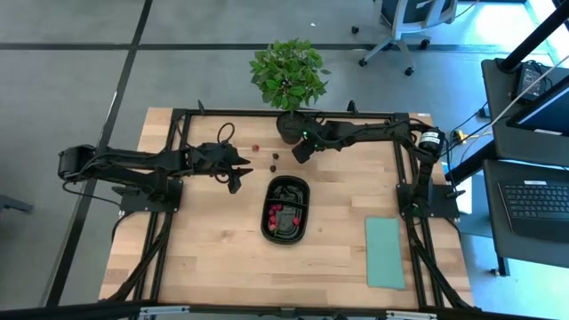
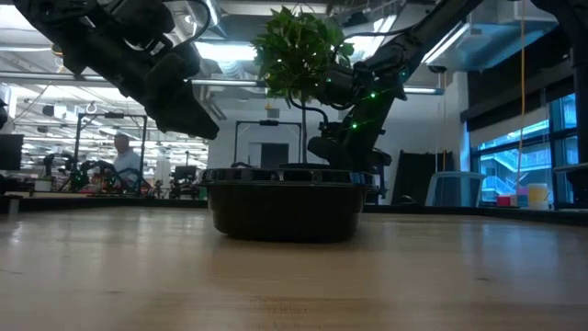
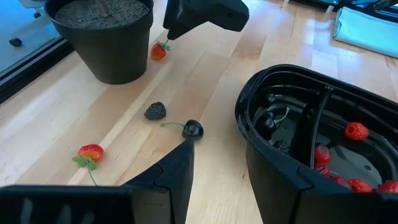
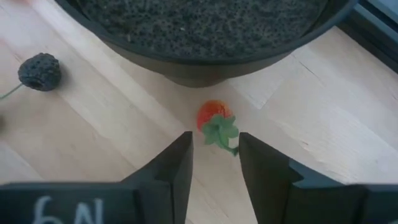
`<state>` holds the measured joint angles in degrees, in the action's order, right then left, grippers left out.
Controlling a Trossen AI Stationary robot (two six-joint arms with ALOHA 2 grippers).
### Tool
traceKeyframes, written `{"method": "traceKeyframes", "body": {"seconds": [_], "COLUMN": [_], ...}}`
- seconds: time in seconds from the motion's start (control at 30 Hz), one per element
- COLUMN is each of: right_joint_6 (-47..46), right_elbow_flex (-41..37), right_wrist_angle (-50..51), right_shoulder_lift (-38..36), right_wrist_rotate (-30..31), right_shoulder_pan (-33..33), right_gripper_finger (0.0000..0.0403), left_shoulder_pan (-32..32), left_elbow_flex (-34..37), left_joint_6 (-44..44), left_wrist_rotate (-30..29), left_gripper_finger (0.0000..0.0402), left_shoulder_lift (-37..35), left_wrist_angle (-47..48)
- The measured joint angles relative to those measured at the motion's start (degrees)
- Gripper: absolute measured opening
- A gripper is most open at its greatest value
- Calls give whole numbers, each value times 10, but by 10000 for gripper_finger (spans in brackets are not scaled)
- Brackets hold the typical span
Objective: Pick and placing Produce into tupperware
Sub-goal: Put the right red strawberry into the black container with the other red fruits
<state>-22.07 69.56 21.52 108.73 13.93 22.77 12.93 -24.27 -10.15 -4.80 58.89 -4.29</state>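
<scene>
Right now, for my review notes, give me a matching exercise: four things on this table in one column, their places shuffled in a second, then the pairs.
Things:
1. strawberry with green leaves
2. blackberry
3. teal sheet
4. black two-compartment tray

Places:
A. flat near the table's right edge
B. mid-table, red pieces in one compartment
C. against the plant pot, just ahead of the right gripper
D. loose on the wood beside a dark cherry, ahead of the left gripper

Pairs: 1-C, 2-D, 3-A, 4-B

handwritten "6n"-like marks on right gripper (image 4: 214, 163) body, right wrist view; no other readable text.
</scene>
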Motion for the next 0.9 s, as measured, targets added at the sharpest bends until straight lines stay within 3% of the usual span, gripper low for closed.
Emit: {"method": "traceKeyframes", "body": {"seconds": [0.9], "right_joint_6": [-3], "right_elbow_flex": [0], "right_wrist_angle": [2], "right_shoulder_lift": [0], "right_wrist_rotate": [-4], "right_shoulder_pan": [1], "right_gripper_finger": [131], "left_shoulder_pan": [0], "left_elbow_flex": [0], "left_joint_6": [-1], "left_wrist_rotate": [0], "left_gripper_finger": [140], "left_shoulder_lift": [0], "left_wrist_angle": [3]}}
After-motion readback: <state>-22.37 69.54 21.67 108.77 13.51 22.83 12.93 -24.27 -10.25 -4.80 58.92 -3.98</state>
